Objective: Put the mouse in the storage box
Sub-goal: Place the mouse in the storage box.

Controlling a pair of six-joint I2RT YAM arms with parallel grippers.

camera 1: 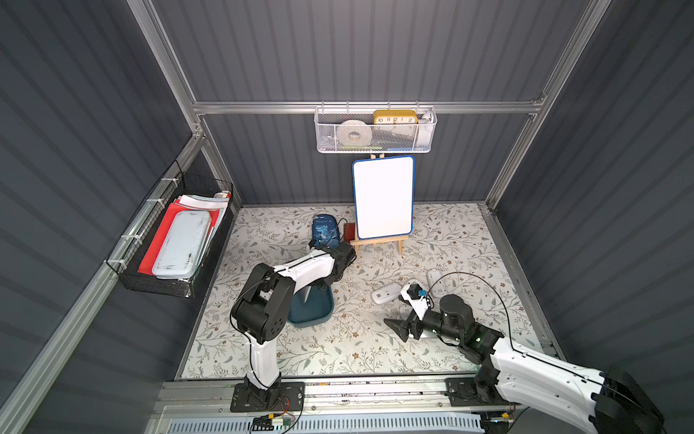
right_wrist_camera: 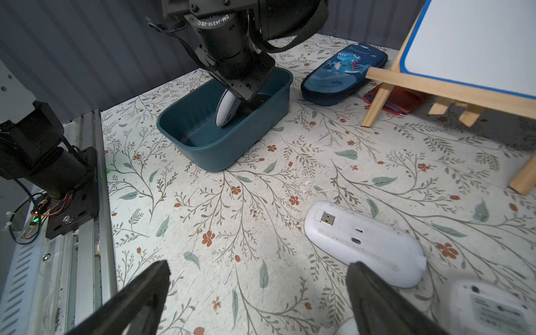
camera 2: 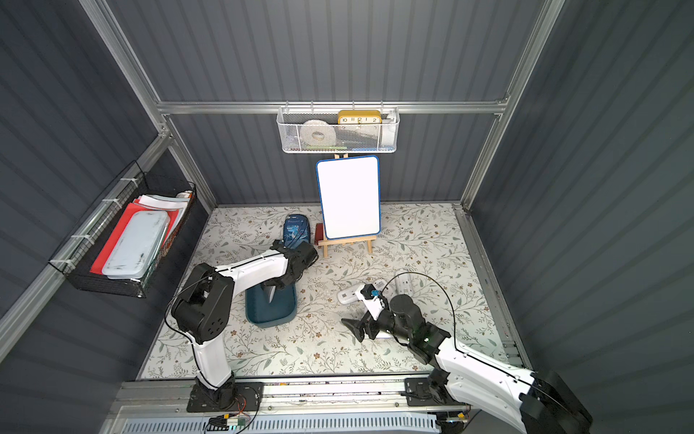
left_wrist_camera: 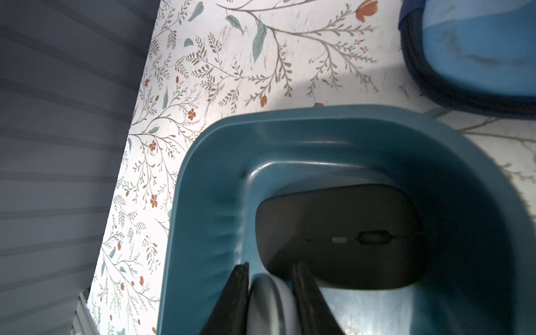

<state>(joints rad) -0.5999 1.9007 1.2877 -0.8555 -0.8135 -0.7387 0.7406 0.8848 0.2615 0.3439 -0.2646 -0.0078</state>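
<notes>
Left gripper pinches a white mouse on edge, thin and smooth with a rounded rim, down inside the storage box, a glossy dark teal plastic bin with rounded corners. A matte black mouse lies flat on its floor. Right gripper gapes wide above the floral tabletop.

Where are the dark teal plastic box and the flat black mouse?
dark teal plastic box (right_wrist_camera: 220,150): right wrist view, front outer wall.
flat black mouse (left_wrist_camera: 339,220): left wrist view, top shell.
</notes>
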